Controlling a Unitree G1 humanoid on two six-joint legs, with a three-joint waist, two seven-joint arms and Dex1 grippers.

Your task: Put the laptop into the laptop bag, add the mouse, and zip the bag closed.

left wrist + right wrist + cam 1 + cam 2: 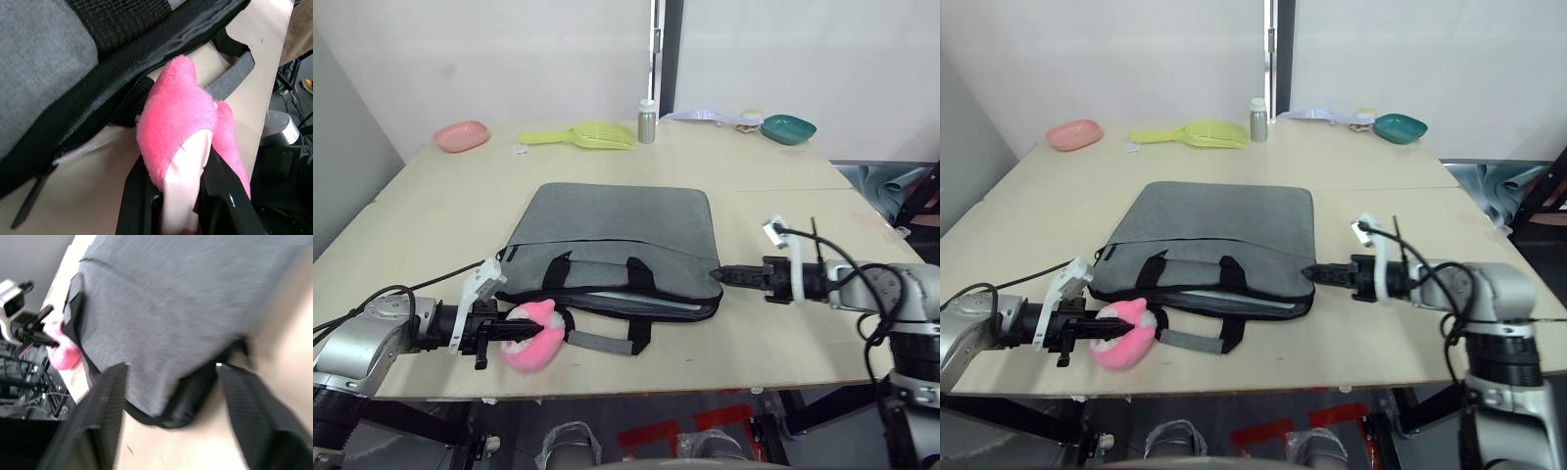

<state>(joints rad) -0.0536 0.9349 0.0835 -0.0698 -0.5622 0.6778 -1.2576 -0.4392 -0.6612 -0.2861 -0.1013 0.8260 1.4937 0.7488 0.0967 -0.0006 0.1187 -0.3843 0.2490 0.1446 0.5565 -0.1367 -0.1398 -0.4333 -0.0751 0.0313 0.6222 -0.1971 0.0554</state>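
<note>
The grey laptop bag [617, 230] lies flat mid-table, its front zipper open. A pale thin edge of the laptop [641, 297] shows inside the opening. One strap handle [607, 343] lies on the table in front of the bag. At the bag's front left corner, my left gripper [521, 335] is shut on a pink plush toy [178, 112], which rests against the zipper edge. My right gripper [171, 366] stands open at the bag's front right corner [717, 279], a finger on either side of it. The mouse is out of view.
Along the far edge stand a pink bowl [462, 135], a yellow scoop [582, 135], a small metal bottle [647, 121] and a teal bowl [789, 128]. The table's front edge [705, 387] runs just in front of both grippers.
</note>
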